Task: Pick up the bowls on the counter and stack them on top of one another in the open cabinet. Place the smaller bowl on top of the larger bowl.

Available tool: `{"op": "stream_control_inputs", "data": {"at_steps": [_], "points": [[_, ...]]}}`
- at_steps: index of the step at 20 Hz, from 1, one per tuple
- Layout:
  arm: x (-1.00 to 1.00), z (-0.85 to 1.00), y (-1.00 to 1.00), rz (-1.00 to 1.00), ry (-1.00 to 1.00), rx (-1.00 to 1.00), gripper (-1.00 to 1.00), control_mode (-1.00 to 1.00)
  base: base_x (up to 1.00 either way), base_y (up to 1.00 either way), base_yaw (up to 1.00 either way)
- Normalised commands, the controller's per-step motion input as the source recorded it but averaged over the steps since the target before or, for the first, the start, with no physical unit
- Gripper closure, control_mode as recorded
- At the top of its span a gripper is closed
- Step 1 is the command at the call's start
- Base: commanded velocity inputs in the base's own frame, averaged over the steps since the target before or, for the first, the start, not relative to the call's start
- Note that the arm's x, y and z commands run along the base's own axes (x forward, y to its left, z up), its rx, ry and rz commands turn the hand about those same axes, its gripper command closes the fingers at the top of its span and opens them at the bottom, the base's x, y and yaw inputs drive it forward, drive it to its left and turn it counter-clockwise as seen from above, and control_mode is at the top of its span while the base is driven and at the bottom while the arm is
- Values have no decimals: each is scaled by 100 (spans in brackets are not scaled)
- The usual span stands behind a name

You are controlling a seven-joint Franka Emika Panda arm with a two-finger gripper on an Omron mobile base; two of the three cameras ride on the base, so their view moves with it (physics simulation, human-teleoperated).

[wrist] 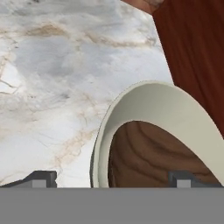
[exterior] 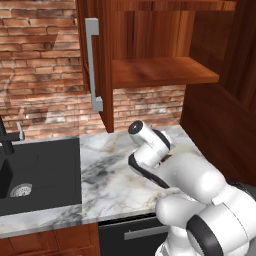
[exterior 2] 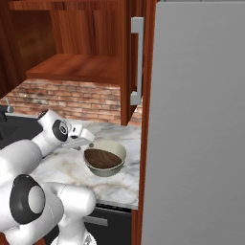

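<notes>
Already nested: one smaller bowl (exterior 2: 103, 158) inside one larger bowl (exterior 2: 113, 148) on the counter (exterior 2: 72, 167).

Black sink (exterior: 40, 172) inset at left, drain (exterior: 20, 190) in its basin, dark faucet (exterior: 6, 137) behind. Brick wall (exterior: 37, 60) at back. Grey panel (exterior 2: 196, 124) far right.

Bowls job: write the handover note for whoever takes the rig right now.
Claw: open, fingertips straddling the near rim of the larger bowl, nothing gripped yet.
Smaller bowl: already nested inside the larger one; both stand on the counter, near its right end.
Cabinet: door open, shelf holds no bowl.
Done: bowls stacked, small on large.
Left: close on the rim, lift the stack, set it on the cabinet shelf. Probably move slowly so the brown bowl stays seated.
</notes>
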Motion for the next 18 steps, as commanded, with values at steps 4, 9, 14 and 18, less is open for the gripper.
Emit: {"op": "stream_control_inputs", "data": {"at_steps": [4, 9, 14, 18], "points": [[13, -12, 0, 0, 0, 0, -100, -100, 0, 0, 0], [11, -11, 0, 0, 0, 0, -100, -100, 0, 0, 0], [9, -11, 0, 0, 0, 0, -100, -100, 0, 0, 0], [10, -11, 0, 0, 1, 0, 100, -100, 0, 0, 0]]}}
